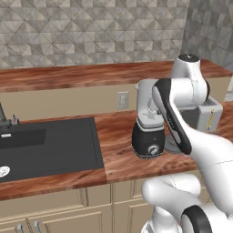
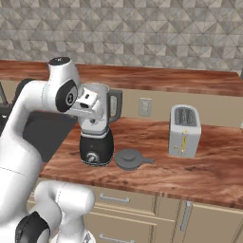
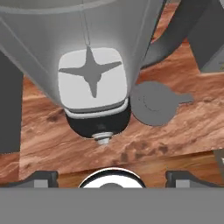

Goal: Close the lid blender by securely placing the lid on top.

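So the round flat dark grey lid (image 2: 129, 159) with its little side tab is lying on the reddish wood counter (image 2: 199, 166) just right of the black-based blender (image 2: 97, 135) with the clear tapered jar, lower middle of the right base view. We reckon we need to swing over and drop straight onto its centre knob before pinching. Our gripper (image 3: 111, 177) is empty with fingers spread wide, hovering just in front of the open jar and looking down at the blade, elbow folded up high.
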{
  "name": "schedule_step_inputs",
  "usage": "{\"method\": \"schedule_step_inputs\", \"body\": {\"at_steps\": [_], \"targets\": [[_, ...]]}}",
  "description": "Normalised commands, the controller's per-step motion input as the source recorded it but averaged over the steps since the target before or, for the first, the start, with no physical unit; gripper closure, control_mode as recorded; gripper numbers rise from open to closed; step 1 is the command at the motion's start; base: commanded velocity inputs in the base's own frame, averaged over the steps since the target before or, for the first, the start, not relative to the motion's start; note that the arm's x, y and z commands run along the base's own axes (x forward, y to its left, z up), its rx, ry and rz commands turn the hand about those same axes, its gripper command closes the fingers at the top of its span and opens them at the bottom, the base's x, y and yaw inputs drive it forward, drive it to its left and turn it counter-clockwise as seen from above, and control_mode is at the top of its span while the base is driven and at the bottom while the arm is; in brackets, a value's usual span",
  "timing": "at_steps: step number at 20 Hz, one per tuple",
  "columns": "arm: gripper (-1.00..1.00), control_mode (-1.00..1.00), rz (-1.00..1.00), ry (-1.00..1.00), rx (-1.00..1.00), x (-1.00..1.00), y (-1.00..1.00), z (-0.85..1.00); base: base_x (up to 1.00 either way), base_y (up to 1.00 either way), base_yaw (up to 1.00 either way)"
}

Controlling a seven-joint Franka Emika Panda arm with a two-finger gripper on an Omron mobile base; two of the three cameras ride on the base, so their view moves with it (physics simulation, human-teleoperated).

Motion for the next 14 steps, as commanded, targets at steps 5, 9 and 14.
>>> {"method": "schedule_step_inputs", "body": {"at_steps": [5,9,14], "targets": [[-1.00,-1.00,-0.68,-0.04,0.00,-0.64,-0.38,-0.26,0.00,0.00,0.00],[-1.00,-1.00,-0.76,0.07,0.00,-0.35,-0.28,-0.15,0.00,0.00,0.00],[-1.00,-1.00,-0.67,0.03,0.12,-0.53,-0.49,-0.17,0.00,0.00,0.00]]}}
